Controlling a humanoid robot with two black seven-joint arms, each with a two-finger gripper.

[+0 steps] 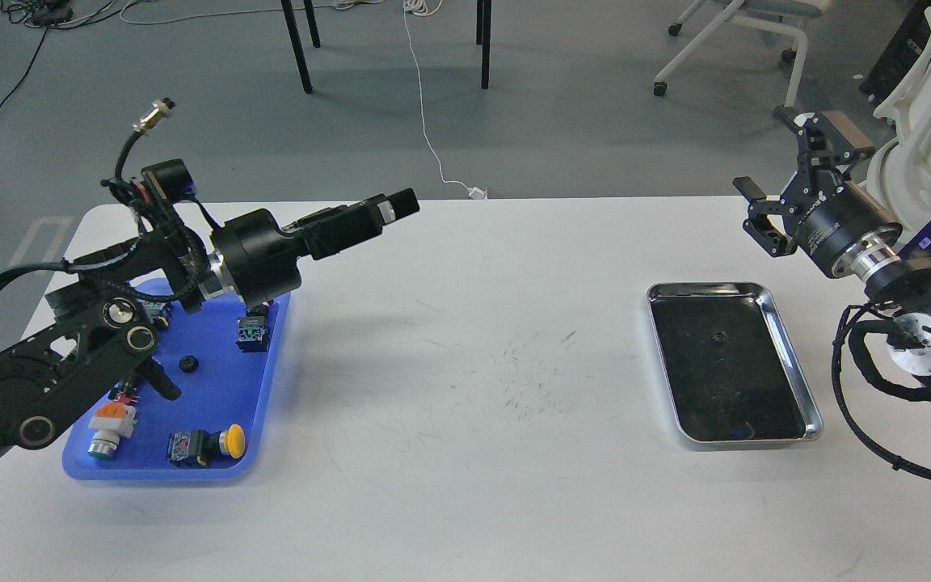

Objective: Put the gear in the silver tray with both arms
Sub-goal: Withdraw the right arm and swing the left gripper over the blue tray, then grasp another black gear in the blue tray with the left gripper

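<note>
The silver tray (789, 356) lies on the right side of the white table. A small black gear (718, 337) lies on its dark bottom near the far end. Another small black gear (187, 364) lies in the blue tray (271, 356) at the left. My left gripper (389, 212) points right, above the table beyond the blue tray. It is seen side-on, so its fingers overlap, and nothing shows in it. My right gripper (785, 158) is raised beyond the silver tray's far right corner, with its fingers (825, 129) spread wide and empty.
The blue tray also holds several push-button switches with red (254, 323), yellow (207, 444) and green caps. My left arm's links hang over its left half. Chair legs and cables are on the floor beyond the table's far edge.
</note>
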